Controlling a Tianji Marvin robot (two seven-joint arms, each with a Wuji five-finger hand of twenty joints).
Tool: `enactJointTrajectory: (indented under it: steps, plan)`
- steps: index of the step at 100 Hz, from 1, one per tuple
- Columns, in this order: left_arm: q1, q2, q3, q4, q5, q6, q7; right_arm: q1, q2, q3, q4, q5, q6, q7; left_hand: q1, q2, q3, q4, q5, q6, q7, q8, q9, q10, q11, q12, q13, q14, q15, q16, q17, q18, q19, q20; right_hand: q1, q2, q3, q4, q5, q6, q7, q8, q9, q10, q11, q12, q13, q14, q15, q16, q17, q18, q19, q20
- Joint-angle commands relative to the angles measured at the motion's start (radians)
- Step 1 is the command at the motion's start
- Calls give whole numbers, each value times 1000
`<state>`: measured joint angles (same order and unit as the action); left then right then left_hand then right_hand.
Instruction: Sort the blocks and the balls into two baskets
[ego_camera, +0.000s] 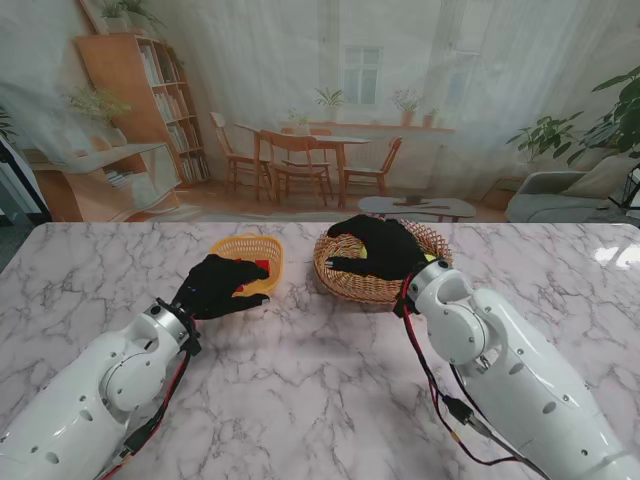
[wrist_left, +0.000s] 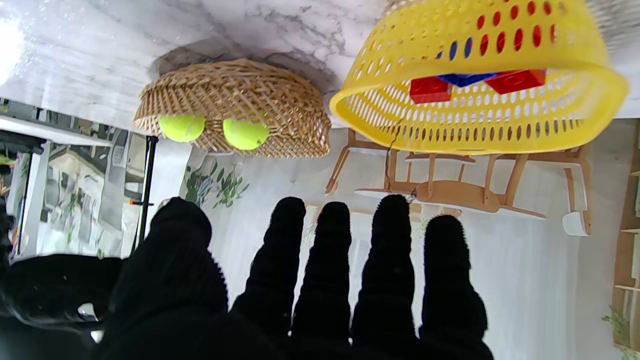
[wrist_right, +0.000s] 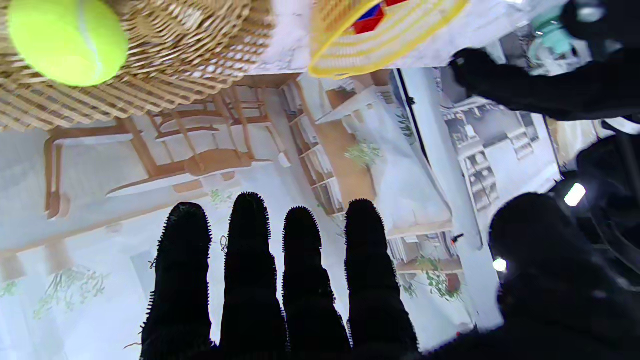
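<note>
Right hand (ego_camera: 385, 248) spread over wicker basket (ego_camera: 352, 283), 2 balls (wrist_left: 245, 134) inside.

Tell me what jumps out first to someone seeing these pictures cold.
Two black-gloved hands, the left hand by the yellow basket and the right hand over the wicker basket, both with fingers spread and holding nothing. The left wrist view shows red and blue blocks in the yellow basket and two tennis balls in the wicker one.
</note>
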<state>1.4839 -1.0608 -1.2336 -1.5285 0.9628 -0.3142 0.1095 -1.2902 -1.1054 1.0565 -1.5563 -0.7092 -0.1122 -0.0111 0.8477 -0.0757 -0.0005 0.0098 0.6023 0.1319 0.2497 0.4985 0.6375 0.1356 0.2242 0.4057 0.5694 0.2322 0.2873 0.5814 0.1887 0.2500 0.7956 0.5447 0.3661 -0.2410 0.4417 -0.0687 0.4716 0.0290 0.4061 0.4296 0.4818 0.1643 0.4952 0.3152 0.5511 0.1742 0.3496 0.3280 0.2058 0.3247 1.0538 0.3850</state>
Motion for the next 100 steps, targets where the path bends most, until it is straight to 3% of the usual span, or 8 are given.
enactJointTrajectory:
  steps: [1, 13, 23, 46, 75, 87, 100]
  plan:
    - [25, -7, -11, -31, -25, -11, -4, -37, -4, -4, 0, 2, -27, -31, 6, 39, -20, -10, 10, 15, 7, 1, 21, 9, 3, 11, -8, 16, 22, 3, -4, -3, 16, 0, -10, 41, -29, 16, 7, -18, -22, 17, 12, 4, -28, -5, 9, 15, -50, -8, 4, 1, -19, 4]
    - [49, -16, -30, -49, -84, -39, 3, -102, -6, 12, -25, 19, -86, -60, 8, 42, -20, -11, 2, 18, 2, -1, 18, 10, 4, 11, -11, 14, 21, 3, -5, -4, 13, -3, -19, 47, -51, 18, 9, -23, -29, 21, 21, 3, -40, -6, 21, 13, -56, -10, 21, 21, -21, -1]
    - [57, -25, -30, -52, -169, -52, -10, -142, -16, 10, -16, 18, -121, -136, 8, 43, -21, -11, -1, 20, 0, -3, 16, 13, 4, 12, -14, 15, 20, 2, -9, 1, 10, -5, -22, 47, -54, 20, 10, -25, -27, 25, 31, -5, -37, -3, 39, 3, -54, -8, 30, 20, -18, -1]
    - [50, -31, -9, -42, -238, -48, -32, -167, -36, -38, 71, 27, -111, -242, 8, 43, -21, -10, -3, 20, -3, -5, 16, 11, 4, 12, -15, 12, 19, 1, -17, 12, 8, -6, -18, 49, -49, 26, 6, -21, -18, 33, 33, -7, -14, 9, 46, -1, -50, -7, 54, 0, -7, -5]
    - [13, -34, 47, 18, -298, -3, -66, -129, -46, -15, 150, 69, -141, -259, 11, 47, -20, -9, -9, 20, -1, -3, -3, 8, 5, 13, -27, 5, 16, 1, -32, 17, 6, -4, -18, 47, -48, 27, 11, -27, 2, 41, 39, -22, 2, 11, 48, -11, -41, -7, 46, -10, -5, -12]
    - [2, -35, 48, 38, -291, -4, -56, -112, -50, -15, 169, 111, -154, -239, 12, 50, -20, -9, -26, 24, -8, -6, -7, 7, 8, 14, -30, 3, 16, 1, -35, 16, 7, -2, -15, 45, -48, 27, 13, -29, 5, 40, 47, -26, 0, 9, 51, -13, -42, -7, 44, -8, -5, -14]
    - [-2, -38, 37, 49, -283, -18, -28, -89, -46, -28, 192, 96, -163, -228, 11, 53, -21, -8, -34, 26, -12, -9, -10, 6, 12, 15, -32, 3, 17, 2, -38, 17, 7, 1, -15, 44, -49, 27, 15, -36, 8, 39, 55, -31, -3, 8, 56, -16, -43, -8, 46, -9, -3, -14]
